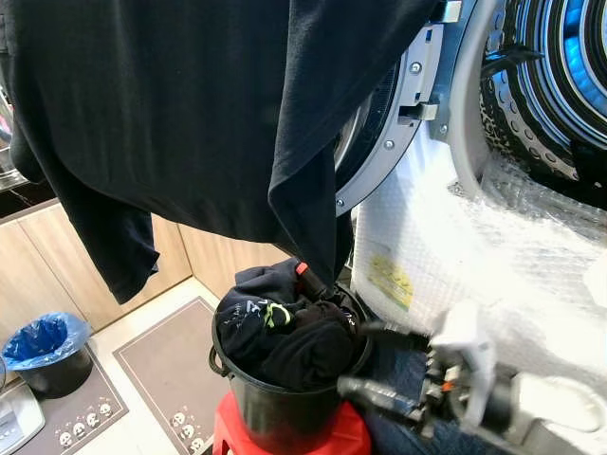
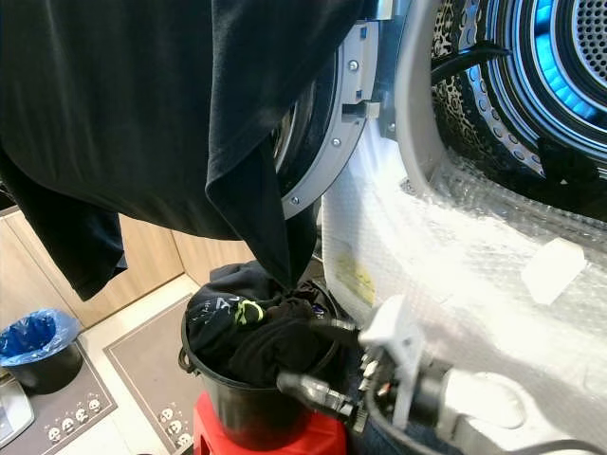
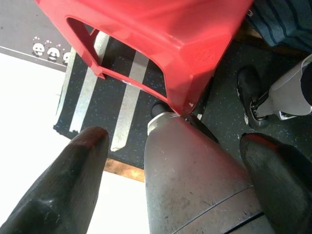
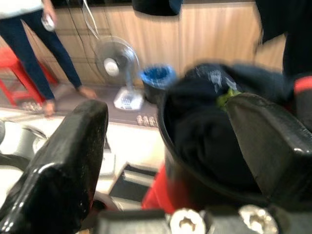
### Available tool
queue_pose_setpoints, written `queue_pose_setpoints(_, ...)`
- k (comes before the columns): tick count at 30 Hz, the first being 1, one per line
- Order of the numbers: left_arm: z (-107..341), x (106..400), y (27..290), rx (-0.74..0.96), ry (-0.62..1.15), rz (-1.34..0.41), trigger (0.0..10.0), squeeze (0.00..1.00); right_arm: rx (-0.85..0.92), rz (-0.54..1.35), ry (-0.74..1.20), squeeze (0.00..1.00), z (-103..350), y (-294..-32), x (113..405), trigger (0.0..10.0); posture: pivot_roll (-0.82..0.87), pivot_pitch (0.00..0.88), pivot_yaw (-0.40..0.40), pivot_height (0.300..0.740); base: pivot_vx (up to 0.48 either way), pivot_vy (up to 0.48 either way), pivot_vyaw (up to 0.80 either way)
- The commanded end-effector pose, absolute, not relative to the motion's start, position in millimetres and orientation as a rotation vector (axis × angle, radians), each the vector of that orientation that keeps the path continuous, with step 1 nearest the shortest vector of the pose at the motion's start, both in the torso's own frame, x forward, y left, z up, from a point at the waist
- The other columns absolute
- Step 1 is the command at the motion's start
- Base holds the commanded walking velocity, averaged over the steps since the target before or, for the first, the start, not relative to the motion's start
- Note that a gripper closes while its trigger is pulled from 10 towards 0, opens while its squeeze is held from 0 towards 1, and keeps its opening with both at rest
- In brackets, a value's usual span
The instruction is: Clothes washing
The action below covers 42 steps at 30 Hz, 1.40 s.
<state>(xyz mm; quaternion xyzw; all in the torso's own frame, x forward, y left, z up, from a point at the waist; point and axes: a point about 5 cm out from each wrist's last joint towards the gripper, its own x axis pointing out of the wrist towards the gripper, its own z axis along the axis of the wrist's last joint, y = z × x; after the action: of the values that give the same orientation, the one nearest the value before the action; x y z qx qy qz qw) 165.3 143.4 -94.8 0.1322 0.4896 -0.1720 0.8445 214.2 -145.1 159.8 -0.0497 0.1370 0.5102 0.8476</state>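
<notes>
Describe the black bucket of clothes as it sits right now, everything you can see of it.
The black bucket looks like smooth plastic, round, upright, with a small lug on its rim at the side. It stands on a red stool in front of the open washing machine. It is heaped above the rim with dark clothes, one with a lime-green mark. A large dark garment hangs over it, its tip reaching down to the pile. The right gripper sits open beside the rim, one finger reaching over it at the clothes.

Floor (image 1: 142, 417): pale tile with a grey mat (image 1: 171, 379) and a dark striped mat (image 3: 117, 97). Red stool (image 1: 285, 438) stands on the striped mat, carrying a black bucket (image 1: 275, 398) of dark clothes (image 1: 285, 332). Small bin with blue liner (image 1: 47, 353) and white fan (image 4: 117, 73) also on the floor.
</notes>
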Motion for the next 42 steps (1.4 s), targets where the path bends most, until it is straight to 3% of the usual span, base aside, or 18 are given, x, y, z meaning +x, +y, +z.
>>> queue_pose_setpoints(1,-96,162,147,0.274,1.054,-0.354,10.0,0.00,-0.163,1.029,0.300,0.00,154,-146,220,10.0,-0.14,0.000,0.019,0.740,0.000,0.000,0.00)
queue_pose_setpoints(5,-97,161,147,0.270,1.057,-0.349,10.0,0.00,-0.266,0.809,0.348,0.00,128,-149,245,10.0,-0.13,0.000,0.009,0.740,0.000,0.000,0.00)
queue_pose_setpoints(15,-97,160,147,0.263,1.059,-0.338,10.0,0.00,-0.269,0.568,0.368,0.01,109,-145,275,10.0,-0.11,0.000,-0.008,0.740,0.000,0.000,0.00)
queue_pose_setpoints(16,-97,160,147,0.263,1.060,-0.336,10.0,0.00,-0.251,0.539,0.366,0.78,107,-141,279,10.0,-0.10,0.000,-0.010,0.740,0.000,0.000,0.00)
queue_pose_setpoints(17,-97,159,147,0.262,1.060,-0.335,10.0,0.00,-0.245,0.525,0.362,0.78,107,-139,281,10.0,-0.10,0.000,-0.010,0.740,0.000,0.000,0.00)
queue_pose_setpoints(18,-98,159,148,0.262,1.061,-0.335,10.0,0.00,-0.221,0.521,0.371,1.00,105,-137,282,10.0,-0.10,0.000,-0.013,0.740,0.000,0.000,0.00)
queue_pose_setpoints(32,-101,150,152,0.257,1.082,-0.321,10.0,0.00,-0.030,0.756,0.245,1.00,122,-97,263,10.0,-0.09,0.000,-0.011,0.740,0.000,0.000,0.00)
queue_pose_setpoints(33,-101,149,152,0.257,1.083,-0.322,10.0,0.00,-0.029,0.762,0.246,0.84,122,-94,262,10.0,-0.09,0.000,-0.011,0.740,0.000,0.000,0.00)
queue_pose_setpoints(35,-101,149,151,0.257,1.084,-0.322,10.0,0.00,-0.034,0.770,0.247,0.00,121,-90,261,10.0,-0.09,0.000,-0.012,0.740,0.000,0.000,0.00)
queue_pose_setpoints(42,-102,148,151,0.253,1.087,-0.323,10.0,0.00,-0.162,0.752,0.275,0.00,107,-81,263,10.0,-0.09,0.000,-0.015,0.740,0.000,0.000,0.00)
